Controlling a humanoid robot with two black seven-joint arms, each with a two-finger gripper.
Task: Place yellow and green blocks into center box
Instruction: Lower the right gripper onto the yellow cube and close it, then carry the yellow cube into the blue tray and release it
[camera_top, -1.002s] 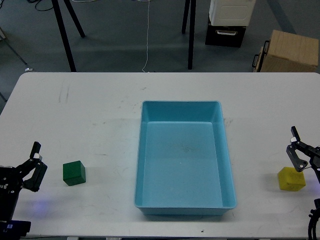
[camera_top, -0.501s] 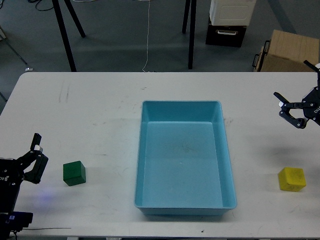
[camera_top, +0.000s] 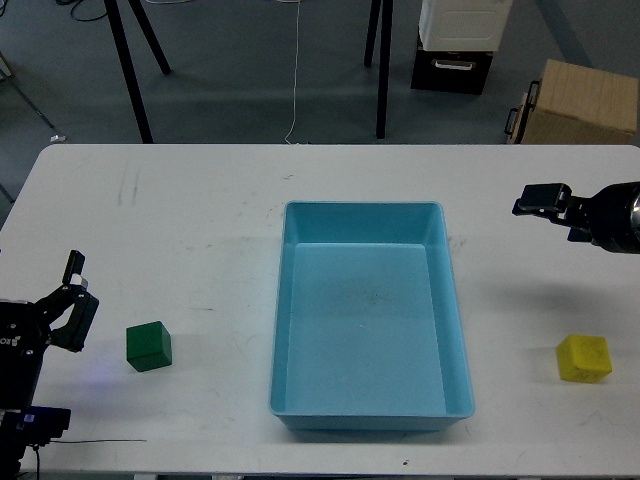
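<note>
A green block (camera_top: 148, 347) sits on the white table at the front left. A yellow block (camera_top: 584, 358) sits at the front right. The light blue box (camera_top: 291, 300) stands empty in the middle. My left gripper (camera_top: 74, 302) is open, raised at the left edge, a short way left of the green block. My right gripper (camera_top: 530, 199) is raised above the table at the right, well behind the yellow block, pointing left toward the box; its fingers are seen edge-on and I cannot tell them apart.
The table's (camera_top: 180, 230) far edge runs across the top. Beyond it on the floor stand black stand legs (camera_top: 130, 70), a wooden cabinet (camera_top: 585, 102) and a black-and-white case (camera_top: 460, 45). A thin cable lies at the front left table edge.
My right gripper moved away from beside the yellow block, then swung left and turned sideways. My left gripper shifted slightly up. Both blocks stayed put.
</note>
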